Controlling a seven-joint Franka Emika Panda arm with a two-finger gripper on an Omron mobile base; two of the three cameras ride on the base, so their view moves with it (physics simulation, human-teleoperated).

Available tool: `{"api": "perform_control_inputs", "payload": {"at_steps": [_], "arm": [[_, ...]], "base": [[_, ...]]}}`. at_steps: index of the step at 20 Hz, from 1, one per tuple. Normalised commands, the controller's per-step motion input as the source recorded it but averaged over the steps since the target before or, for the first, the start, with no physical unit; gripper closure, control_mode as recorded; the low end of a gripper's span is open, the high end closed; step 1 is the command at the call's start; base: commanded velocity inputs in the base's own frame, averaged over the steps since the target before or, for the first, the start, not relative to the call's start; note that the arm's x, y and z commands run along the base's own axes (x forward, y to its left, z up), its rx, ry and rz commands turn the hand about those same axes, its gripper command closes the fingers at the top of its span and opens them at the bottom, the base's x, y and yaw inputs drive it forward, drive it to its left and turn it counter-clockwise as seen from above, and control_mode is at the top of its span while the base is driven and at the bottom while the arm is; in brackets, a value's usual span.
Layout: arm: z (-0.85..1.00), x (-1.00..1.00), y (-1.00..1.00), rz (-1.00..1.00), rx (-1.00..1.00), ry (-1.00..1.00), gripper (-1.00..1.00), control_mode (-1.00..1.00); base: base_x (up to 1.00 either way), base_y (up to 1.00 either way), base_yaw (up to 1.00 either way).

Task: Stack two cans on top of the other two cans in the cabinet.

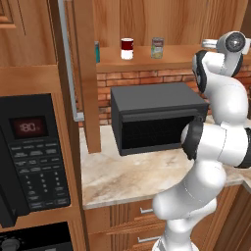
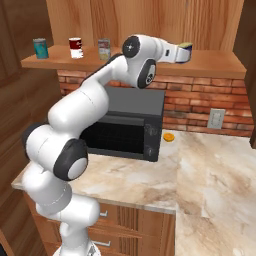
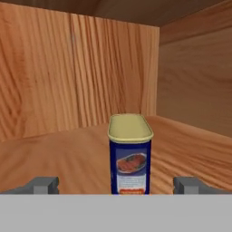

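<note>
The tool (image 3: 116, 185) stands wide open on the cabinet (image 2: 210, 30) shelf, its fingertips (image 3: 44, 185) either side of the dark blue and yellow can (image 3: 130, 154), apparently not touching it. That can stands upright near the cabinet's right wall. Well to the left along the shelf stand the greenish-beige can (image 2: 104, 49), the red-and-white can (image 2: 75, 47) and the teal can (image 2: 40, 48), each apart. The black microwave (image 2: 125, 122) sits below on the bench (image 2: 210, 170).

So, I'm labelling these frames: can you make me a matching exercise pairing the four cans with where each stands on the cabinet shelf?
Things:
1. teal can
2. red-and-white can
3. greenish-beige can
4. dark blue can with yellow top

Places:
A. between the open gripper's fingertips
B. far left end of the shelf
C. middle of the left-hand three
D. nearest the arm's elbow

Pairs: 1-B, 2-C, 3-D, 4-A
</note>
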Motion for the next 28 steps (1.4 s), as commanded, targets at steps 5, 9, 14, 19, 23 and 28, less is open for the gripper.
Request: {"api": "perform_control_inputs", "payload": {"at_steps": [5,9,14,19,23,28], "arm": [[0.00,0.19,-0.15,0.00,0.00,0.01,-1.00,-1.00],[0.00,0.16,-0.13,0.00,0.00,0.00,-1.00,-1.00],[0.00,0.09,-0.13,0.00,0.00,0.01,-1.00,-1.00],[0.00,0.08,-0.09,0.00,0.00,0.02,-1.00,-1.00],[0.00,0.07,-0.06,0.00,0.00,0.01,-1.00,-1.00],[0.00,0.07,-0.02,0.00,0.00,0.00,-1.00,-1.00]], "base": [[0.00,0.00,0.00],[0.00,0.00,0.00],[0.00,0.00,0.00],[0.00,0.00,0.00],[0.00,0.00,0.00],[0.00,0.00,0.00]]}}
